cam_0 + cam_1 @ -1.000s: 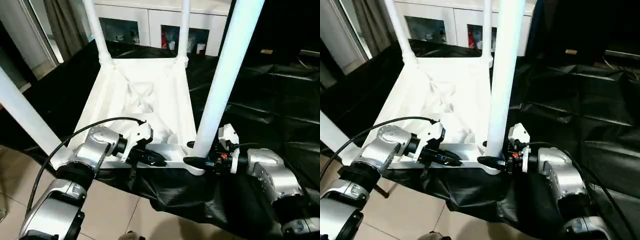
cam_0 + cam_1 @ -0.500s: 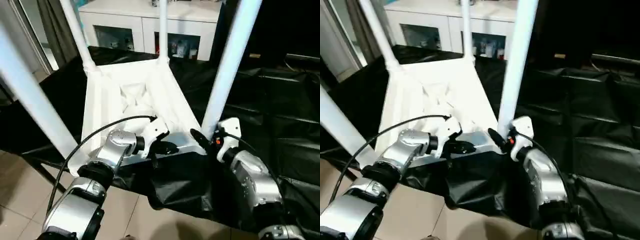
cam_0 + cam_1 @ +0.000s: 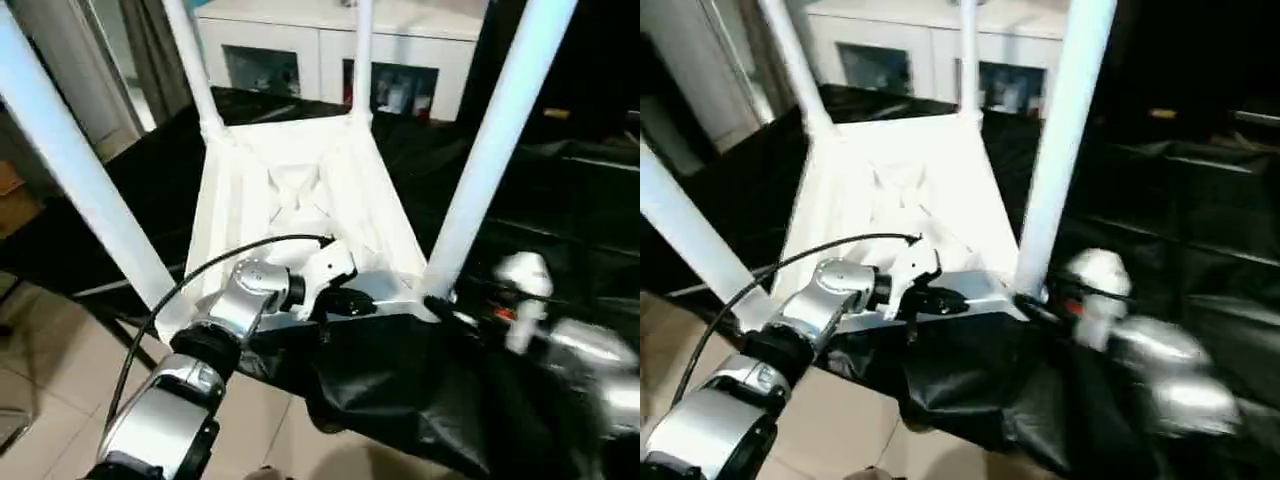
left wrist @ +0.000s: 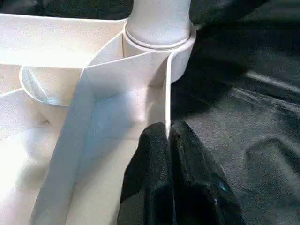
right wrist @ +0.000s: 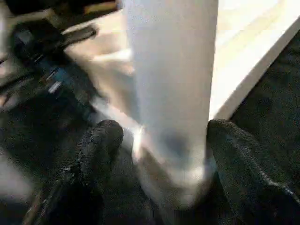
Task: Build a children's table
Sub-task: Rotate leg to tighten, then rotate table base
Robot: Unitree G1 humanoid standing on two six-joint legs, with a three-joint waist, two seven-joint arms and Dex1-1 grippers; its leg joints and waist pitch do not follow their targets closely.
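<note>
We are seeing the left gripper [image 4: 168, 140] pinching the thin rim of the small white plastic children's table [image 3: 300, 190], lying upside down on black sheeting [image 3: 560, 200] at frame centre. The right gripper [image 5: 159, 154] is straddling the near-right round tapered white leg [image 3: 490, 160], fingers [image 5: 101, 140] spread and not touching. We are judging the risks: the rim slipping, or the leg getting knocked.

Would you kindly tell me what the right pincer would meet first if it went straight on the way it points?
Most likely the white table leg: it stands directly ahead of the right pincer, between its two spread fingers, though depth is hard to judge.
</note>
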